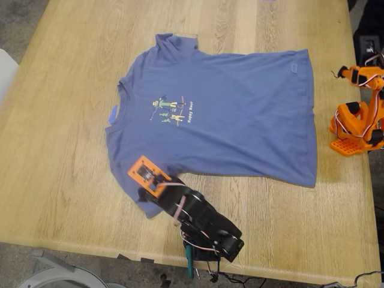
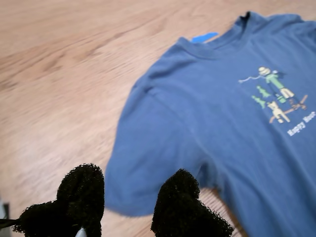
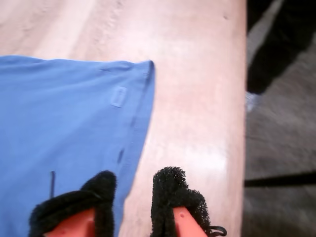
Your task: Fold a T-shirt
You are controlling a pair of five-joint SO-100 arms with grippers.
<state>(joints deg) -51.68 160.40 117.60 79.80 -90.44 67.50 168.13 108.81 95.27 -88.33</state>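
Hovering over the slate-blue cotton T-shirt (image 2: 222, 143) spread on the pale wooden table (image 1: 60, 162), first claw (image 2: 129, 197) and second claw (image 3: 133, 197) both gape empty; pinch the sleeve hem squarely.

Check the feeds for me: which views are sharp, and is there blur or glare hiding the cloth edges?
Exterior view: evenly lit and sharp, the T-shirt edges clear on the table. First wrist view: slightly soft, print readable, my first gripper pads dark and fuzzy over the sleeve. Second wrist view: softest, a pale glare patch on the wood beside the hem, my second gripper blurred, hem corner still traceable.
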